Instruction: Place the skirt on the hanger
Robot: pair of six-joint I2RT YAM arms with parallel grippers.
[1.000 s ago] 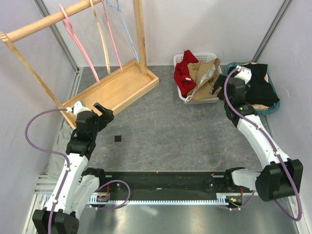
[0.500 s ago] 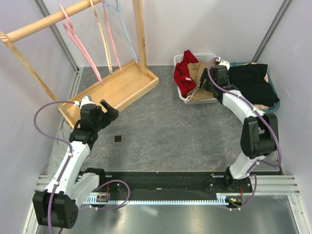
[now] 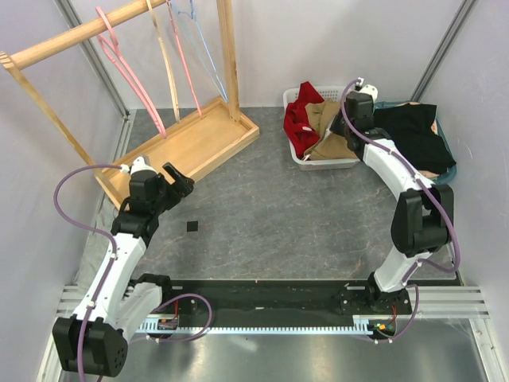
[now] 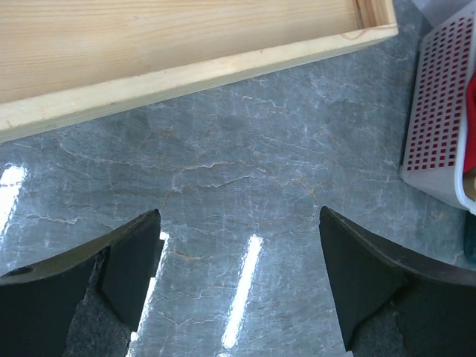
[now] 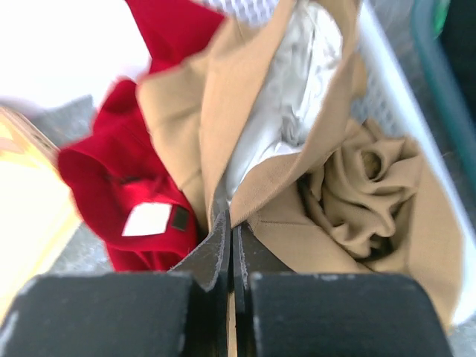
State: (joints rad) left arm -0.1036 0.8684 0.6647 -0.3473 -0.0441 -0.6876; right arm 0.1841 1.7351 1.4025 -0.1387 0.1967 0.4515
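Right wrist view shows the right gripper (image 5: pixel 231 249) pinched shut on the tan skirt (image 5: pixel 357 182) in the white basket (image 5: pixel 398 82); the left gripper (image 4: pixel 238 216) gapes wide, holding nothing.

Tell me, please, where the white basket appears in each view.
Top external: the white basket stands right of centre, near the top.
Left wrist: only its perforated wall, at the right edge.
Right wrist: its rim runs down the right side, beside the tan skirt.
Shared landmark: the red garment inside it.
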